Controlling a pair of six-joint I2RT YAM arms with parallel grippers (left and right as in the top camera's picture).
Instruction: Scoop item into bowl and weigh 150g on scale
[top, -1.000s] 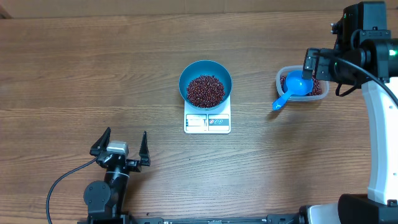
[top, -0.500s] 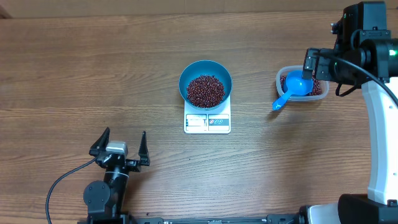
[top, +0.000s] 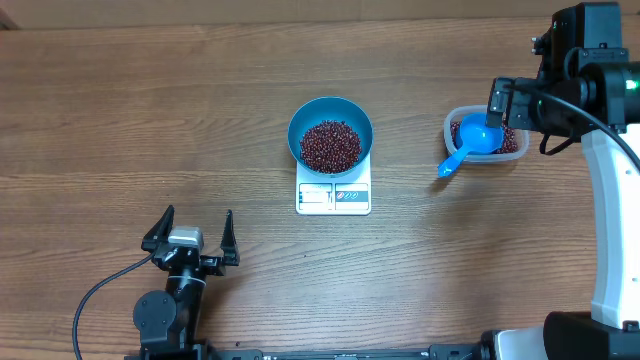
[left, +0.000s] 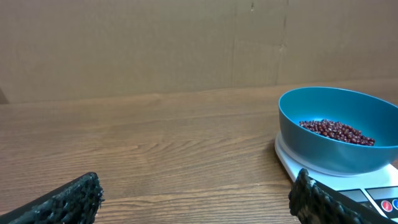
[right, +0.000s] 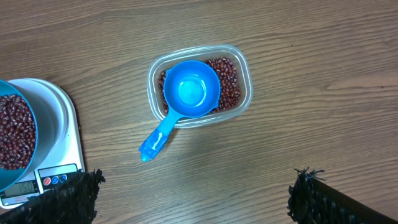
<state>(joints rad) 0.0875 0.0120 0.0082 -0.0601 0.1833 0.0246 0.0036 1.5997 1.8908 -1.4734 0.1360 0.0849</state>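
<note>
Beans (top: 331, 146) in bowl (top: 330, 108) — on scale (top: 333, 197)

place: robot lab bench | cues: wood-grain table (top: 120, 120), plain brown backdrop board (left: 124, 43)

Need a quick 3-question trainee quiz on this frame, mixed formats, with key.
1. True or false: the bowl of beans sits on the scale.
2. The scoop lies: A) head in the tub, handle out over its rim; B) in the bowl; C) on the scale.
3. What do the left gripper and right gripper hold?
Key: 1 true; 2 A; 3 nothing, both are open.
</note>
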